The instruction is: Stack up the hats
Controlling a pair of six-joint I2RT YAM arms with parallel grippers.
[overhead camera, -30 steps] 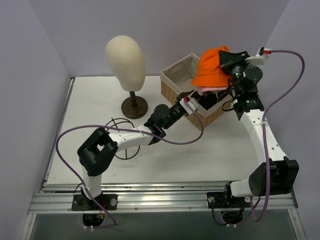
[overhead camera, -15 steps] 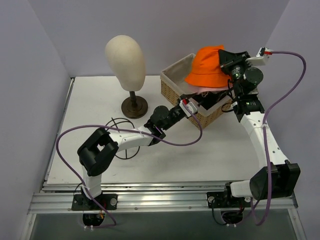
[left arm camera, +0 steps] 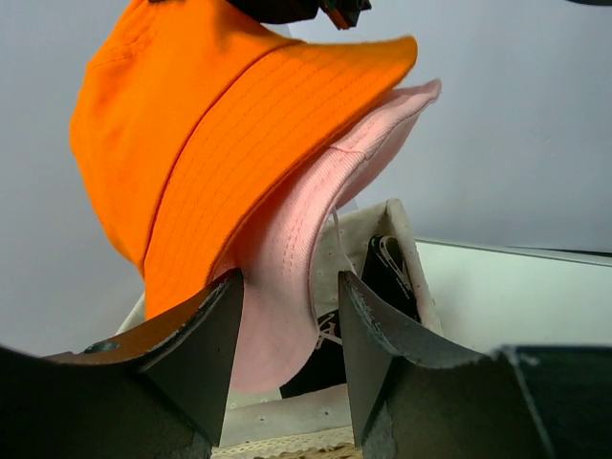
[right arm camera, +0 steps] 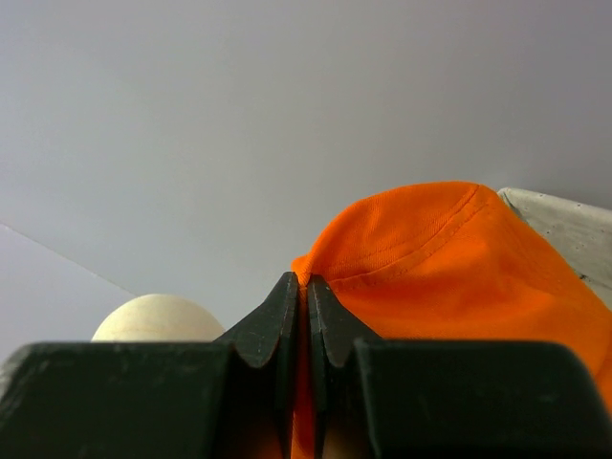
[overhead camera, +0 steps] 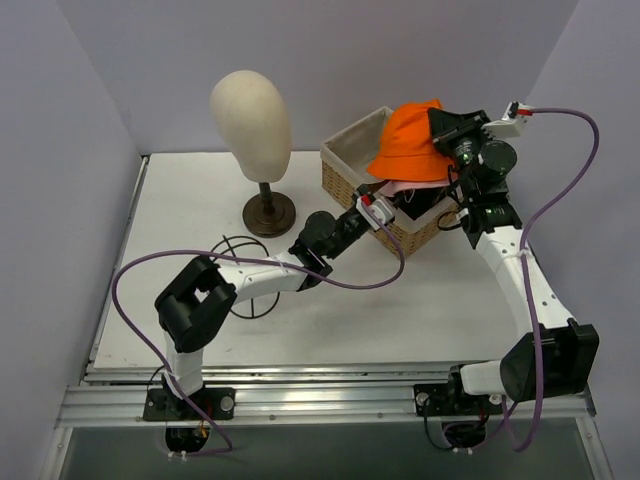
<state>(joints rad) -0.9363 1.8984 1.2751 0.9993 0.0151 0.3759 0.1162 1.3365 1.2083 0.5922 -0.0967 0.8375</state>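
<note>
Basket beneath | right gripper pinches orange hat | left gripper spread near pink hat

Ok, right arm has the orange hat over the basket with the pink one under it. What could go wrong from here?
The right tool is shut on only a small fold of the orange hat; that fabric could slip free.
The pink hat is nested under it with no grip visible, so it might drop into the basket.
The left tool is open astride the pink brim; closing and pulling might separate them.
</note>
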